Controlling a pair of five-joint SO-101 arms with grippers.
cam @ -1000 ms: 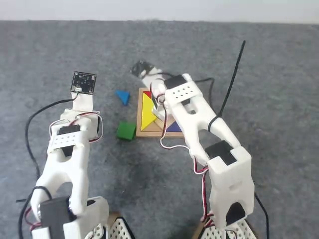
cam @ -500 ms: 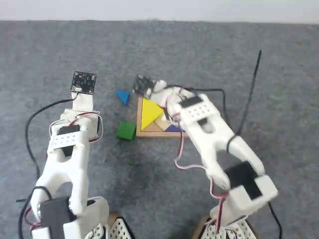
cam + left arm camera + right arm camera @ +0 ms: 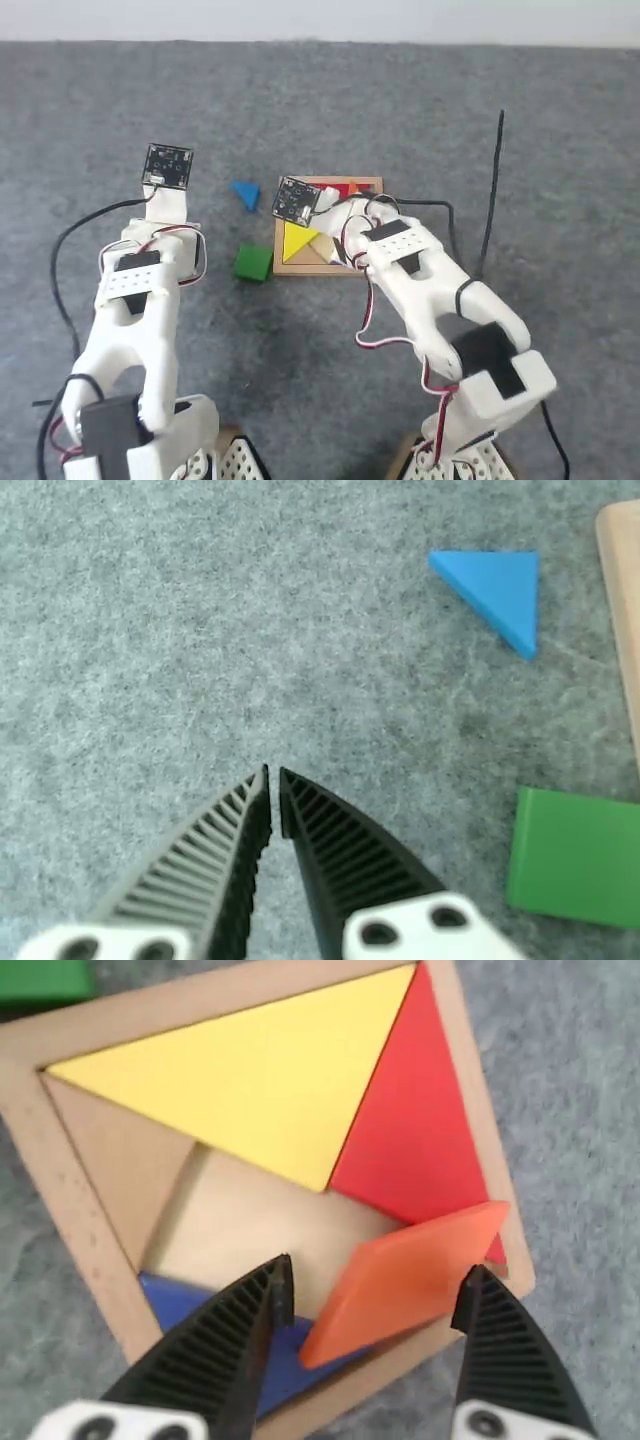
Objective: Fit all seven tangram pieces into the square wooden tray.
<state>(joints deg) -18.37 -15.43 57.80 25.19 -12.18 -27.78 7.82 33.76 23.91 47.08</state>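
Note:
The square wooden tray (image 3: 70, 1200) holds a yellow triangle (image 3: 250, 1090), a red triangle (image 3: 410, 1160) and a dark blue piece (image 3: 175, 1300). An orange parallelogram (image 3: 410, 1280) lies tilted in it, one corner up on the rim over the red triangle. My right gripper (image 3: 375, 1285) is open just above, its fingers on either side of the orange piece. In the high view the right arm covers much of the tray (image 3: 365, 182). Left of the tray lie a blue triangle (image 3: 490, 585) and a green square (image 3: 575, 855). My left gripper (image 3: 272, 775) is shut and holds nothing, on the carpet short of both.
Grey carpet covers the whole table. From above, the blue triangle (image 3: 245, 192) and green square (image 3: 253, 263) lie between the two arms. A black cable (image 3: 490, 200) rises to the right of the tray. There is open carpet at the far side and right.
The right arm's wrist has drawn back from beyond the tray's far edge to a spot over the tray. The left arm and the loose pieces have not moved.

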